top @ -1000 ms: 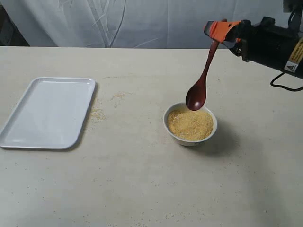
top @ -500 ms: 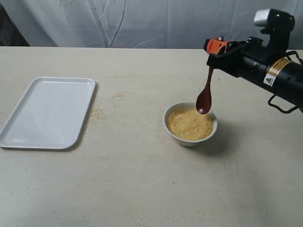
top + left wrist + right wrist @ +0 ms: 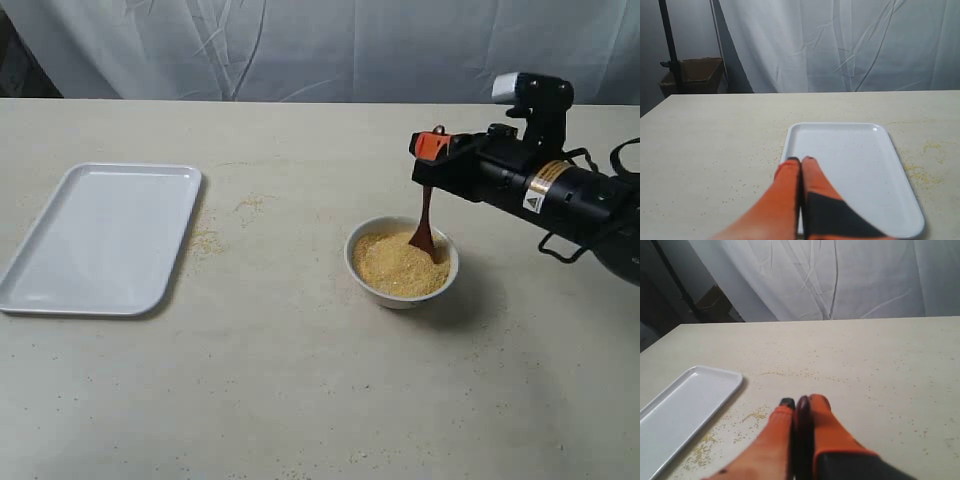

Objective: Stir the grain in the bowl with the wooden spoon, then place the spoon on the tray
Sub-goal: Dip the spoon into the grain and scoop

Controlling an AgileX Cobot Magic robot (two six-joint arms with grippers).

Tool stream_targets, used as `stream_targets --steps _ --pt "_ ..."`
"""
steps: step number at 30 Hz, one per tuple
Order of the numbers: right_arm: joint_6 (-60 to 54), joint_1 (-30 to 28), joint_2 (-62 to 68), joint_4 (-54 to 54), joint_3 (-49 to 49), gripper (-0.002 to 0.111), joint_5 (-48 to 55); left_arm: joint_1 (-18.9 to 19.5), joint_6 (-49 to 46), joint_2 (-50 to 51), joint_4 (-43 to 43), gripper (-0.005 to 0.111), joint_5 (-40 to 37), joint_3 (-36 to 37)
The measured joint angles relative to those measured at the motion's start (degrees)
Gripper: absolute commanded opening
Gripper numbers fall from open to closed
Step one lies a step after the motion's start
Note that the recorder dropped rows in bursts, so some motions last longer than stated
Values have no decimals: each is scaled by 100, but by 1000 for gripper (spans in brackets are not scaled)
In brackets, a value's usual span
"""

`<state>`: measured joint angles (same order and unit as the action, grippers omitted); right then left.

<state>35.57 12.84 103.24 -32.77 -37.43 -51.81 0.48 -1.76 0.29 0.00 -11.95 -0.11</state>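
On a pale bench (image 3: 300, 390), the right arm's orange-tipped right pincer (image 3: 431, 150) is pinching the top end of a slim, dark reddish-brown wooden spoon (image 3: 424, 222). The spoon hangs almost upright, its oval end dipped into the fine golden-yellow grain (image 3: 392, 266). The grain fills a small round white ceramic bowl (image 3: 400, 299) right of centre. The right wrist view shows the dark handle clamped between the two orange fingers (image 3: 776, 430). A flat white rectangular tray (image 3: 100, 240) lies well apart on the left, with a few stray yellow granules (image 3: 205, 240) just beside its right edge. The left pincer (image 3: 800, 161), seen only in its own wrist view, is pressed together on nothing and hovers short of the tray. The spoon looks light and stiff, but its smooth handle might swivel in a hold this high up. The grain is loose and likely to spill, and the small bowl could slide if pushed sideways, so gentle strokes seem wise.
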Motion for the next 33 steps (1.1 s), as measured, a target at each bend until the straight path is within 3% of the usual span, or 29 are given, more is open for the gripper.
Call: stream_targets --steps 6,15,23,33 --pt "-108 301 40 97 0 -1 -245 0 0 0 0 0 0 0" --pt "-219 314 -212 417 0 -1 -200 0 0 0 0 0 0 0" --pt "-597 320 -735 778 0 -1 463 0 0 0 0 0 0 0" --pt "-486 320 -74 854 0 -1 554 0 0 0 0 0 0 0"
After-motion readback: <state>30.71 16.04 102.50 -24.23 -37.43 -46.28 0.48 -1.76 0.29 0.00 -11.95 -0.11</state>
